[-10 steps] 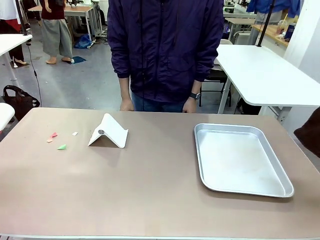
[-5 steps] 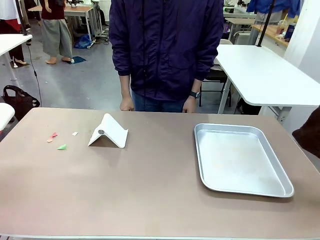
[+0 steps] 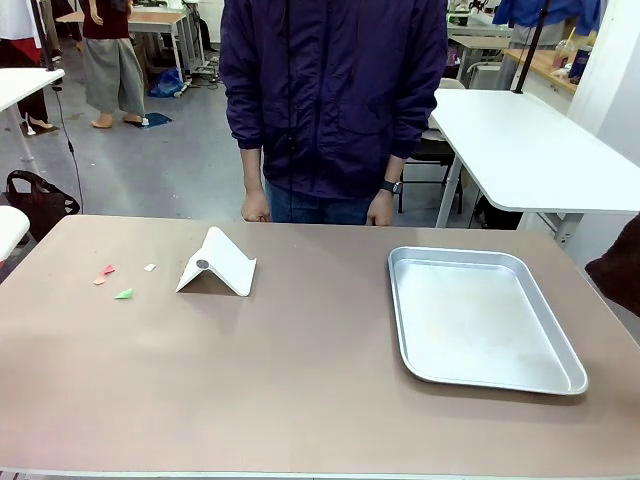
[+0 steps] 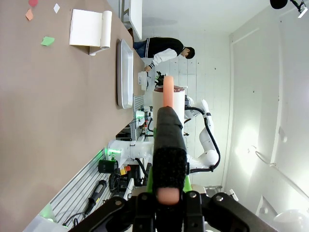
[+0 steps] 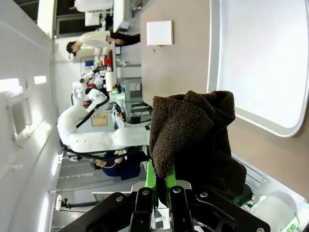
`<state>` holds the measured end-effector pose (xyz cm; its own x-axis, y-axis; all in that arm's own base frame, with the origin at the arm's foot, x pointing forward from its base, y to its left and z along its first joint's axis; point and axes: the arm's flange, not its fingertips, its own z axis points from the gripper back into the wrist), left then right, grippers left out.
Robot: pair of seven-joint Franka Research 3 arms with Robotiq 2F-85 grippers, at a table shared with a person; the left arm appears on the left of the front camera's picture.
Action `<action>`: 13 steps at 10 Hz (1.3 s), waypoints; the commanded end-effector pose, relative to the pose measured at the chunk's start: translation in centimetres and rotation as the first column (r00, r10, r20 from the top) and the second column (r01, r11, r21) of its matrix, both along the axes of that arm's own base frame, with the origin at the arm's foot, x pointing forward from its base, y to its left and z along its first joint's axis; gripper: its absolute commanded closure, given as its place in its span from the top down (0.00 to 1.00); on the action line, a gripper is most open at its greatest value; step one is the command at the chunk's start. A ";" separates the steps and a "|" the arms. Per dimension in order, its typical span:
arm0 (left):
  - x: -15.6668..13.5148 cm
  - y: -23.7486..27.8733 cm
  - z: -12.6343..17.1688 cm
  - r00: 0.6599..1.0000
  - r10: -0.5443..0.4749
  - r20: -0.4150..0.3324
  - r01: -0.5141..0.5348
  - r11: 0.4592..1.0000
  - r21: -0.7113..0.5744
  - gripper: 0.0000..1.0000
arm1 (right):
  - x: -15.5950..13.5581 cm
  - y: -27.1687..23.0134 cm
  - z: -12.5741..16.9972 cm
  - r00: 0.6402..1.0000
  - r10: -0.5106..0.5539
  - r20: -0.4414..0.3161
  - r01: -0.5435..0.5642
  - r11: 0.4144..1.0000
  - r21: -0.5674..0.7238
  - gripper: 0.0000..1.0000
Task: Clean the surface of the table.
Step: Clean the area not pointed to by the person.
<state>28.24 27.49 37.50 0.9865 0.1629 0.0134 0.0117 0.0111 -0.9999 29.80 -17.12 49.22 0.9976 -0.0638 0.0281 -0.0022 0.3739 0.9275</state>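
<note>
The taupe-brown table [image 3: 300, 380] carries several small paper scraps [image 3: 123, 293] in red, white, green and orange near its left end. In the left wrist view the table [image 4: 58, 125] runs down the left side, scraps [image 4: 47, 41] at the top. My left gripper [image 4: 166, 191] is shut on a lint roller with a salmon handle [image 4: 168, 135], held in the air off the table. My right gripper [image 5: 161, 186] is shut on a dark brown cloth [image 5: 193, 140]. That cloth [image 3: 618, 268] pokes in at the front view's right edge.
A white folded sheet-like stand [image 3: 218, 262] rests left of centre. An empty silver tray [image 3: 405, 330] lies at the right. A person in a dark purple jacket [image 3: 330, 100] stands at the far edge, hands by the tabletop. A white table [image 3: 520, 150] stands behind at the right.
The person at the far side has shifted slightly to the right. Nothing on the table has moved.
</note>
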 end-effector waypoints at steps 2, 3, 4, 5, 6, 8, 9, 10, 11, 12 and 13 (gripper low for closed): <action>-0.2 -0.1 0.3 1.000 -0.003 0.022 0.003 1.000 -0.011 0.02 | -0.6 0.2 0.0 1.000 0.012 0.014 -0.012 1.000 0.004 0.09; -0.2 -0.1 0.3 1.000 -0.003 0.022 0.003 1.000 -0.011 0.02 | -0.6 0.2 0.0 1.000 0.012 0.014 -0.012 1.000 0.004 0.09; -0.2 -0.1 0.3 1.000 -0.003 0.022 0.003 1.000 -0.011 0.02 | -0.6 0.2 0.0 1.000 0.012 0.014 -0.012 1.000 0.004 0.09; -0.2 -0.1 0.3 1.000 -0.003 0.022 0.003 1.000 -0.011 0.02 | -0.6 0.2 0.0 1.000 0.012 0.014 -0.012 1.000 0.004 0.09; -0.2 -0.1 0.3 1.000 -0.003 0.022 0.003 1.000 -0.011 0.02 | -0.6 0.2 0.0 1.000 0.012 0.014 -0.012 1.000 0.004 0.09; -0.5 -1.1 1.1 0.996 0.086 0.033 -0.089 0.989 0.119 0.21 | -0.6 0.2 0.0 1.000 0.012 0.014 -0.012 1.000 0.004 0.09; -0.4 -2.0 1.4 0.994 0.108 0.034 -0.112 0.974 0.196 0.21 | -0.6 0.2 0.0 1.000 0.012 0.014 -0.012 1.000 0.004 0.09; -0.1 -2.6 1.2 0.977 0.211 0.032 -0.211 0.934 0.289 0.21 | -0.6 0.2 0.0 1.000 0.012 0.014 -0.012 1.000 0.004 0.09; 0.2 -3.1 0.7 0.974 0.228 -0.001 -0.215 0.921 0.326 0.21 | -0.6 0.2 0.0 1.000 0.012 0.014 -0.012 1.000 0.004 0.09; 0.9 -3.3 0.2 0.964 0.264 -0.038 -0.233 0.903 0.361 0.21 | -0.6 0.2 0.0 1.000 0.012 0.014 -0.012 1.000 0.004 0.09; 1.7 -3.5 -0.4 0.947 0.309 -0.089 -0.247 0.877 0.413 0.21 | -0.6 0.2 0.0 1.000 0.012 0.014 -0.012 1.000 0.004 0.09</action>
